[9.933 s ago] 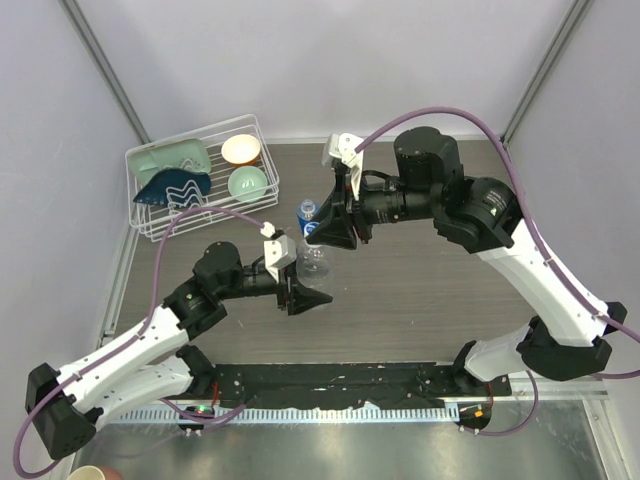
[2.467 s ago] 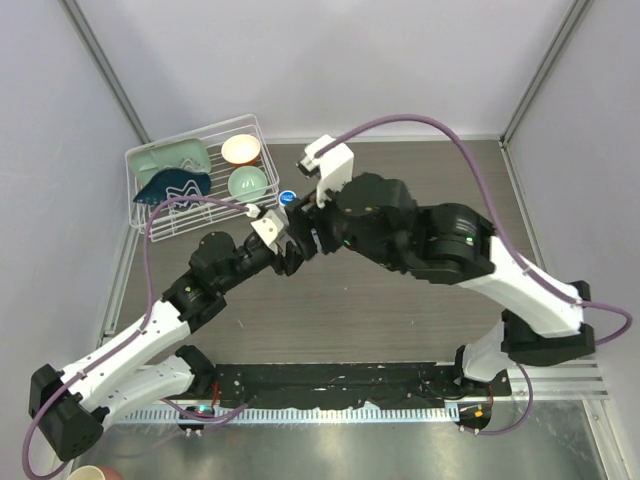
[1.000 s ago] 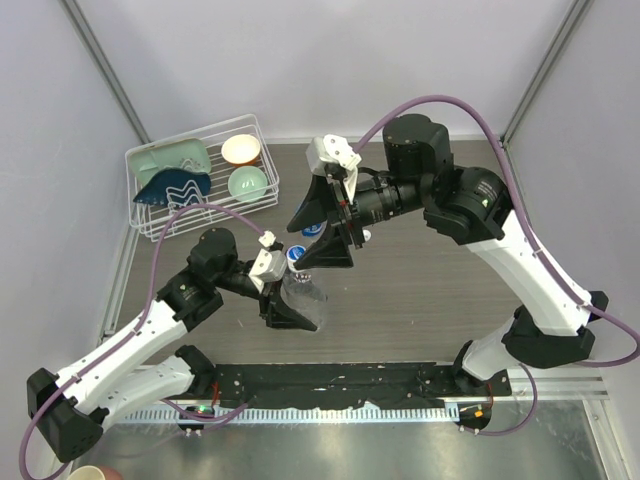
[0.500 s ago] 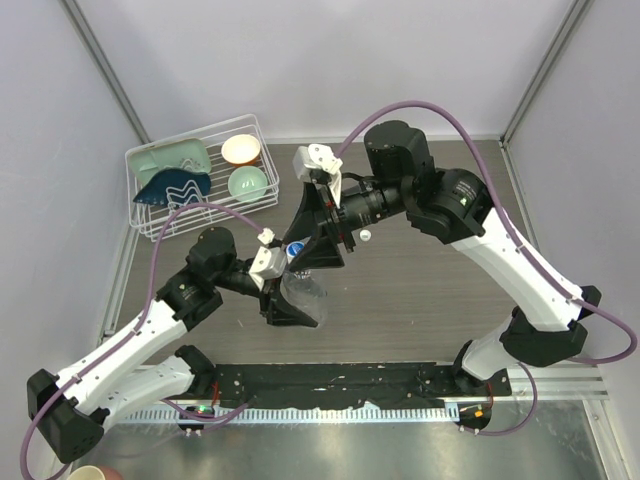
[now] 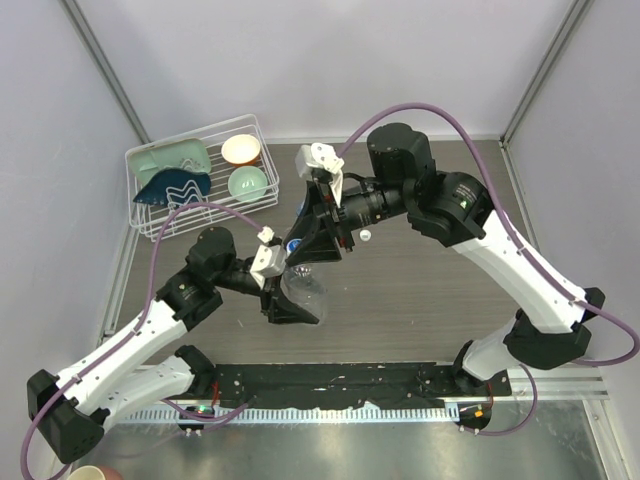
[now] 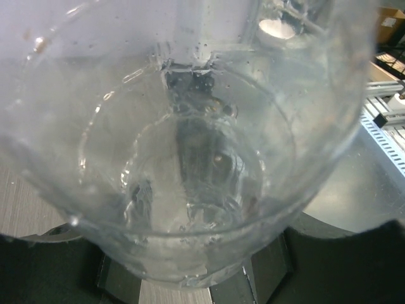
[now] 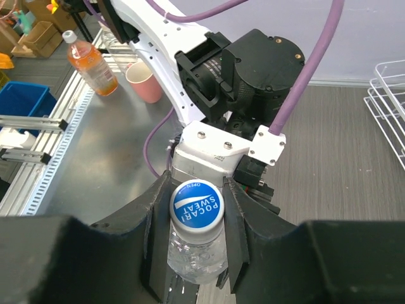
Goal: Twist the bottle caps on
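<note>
A clear, label-free bottle (image 5: 306,288) stands tilted over the table with my left gripper (image 5: 290,302) shut around its lower body. In the left wrist view the bottle (image 6: 190,158) fills the frame, and the dark fingers (image 6: 269,272) show only at the bottom. A blue-topped, white-rimmed cap (image 7: 197,204) sits on the bottle neck (image 7: 196,253). My right gripper (image 7: 197,212) is shut on this cap, one pad on each side. From above, the right gripper (image 5: 312,243) covers the bottle top. A small white cap (image 5: 366,234) lies on the table just right of it.
A white wire rack (image 5: 150,222) at the back left holds a cream bowl (image 5: 241,149), a green bowl (image 5: 247,182) and green and blue dishes. Off the table, the right wrist view shows an orange drink bottle (image 7: 88,60) and a pink cup (image 7: 145,81).
My right gripper is still over the bottle top, its jaws closed on the blue cap. The left gripper has kept hold of the bottle in about the same place.
</note>
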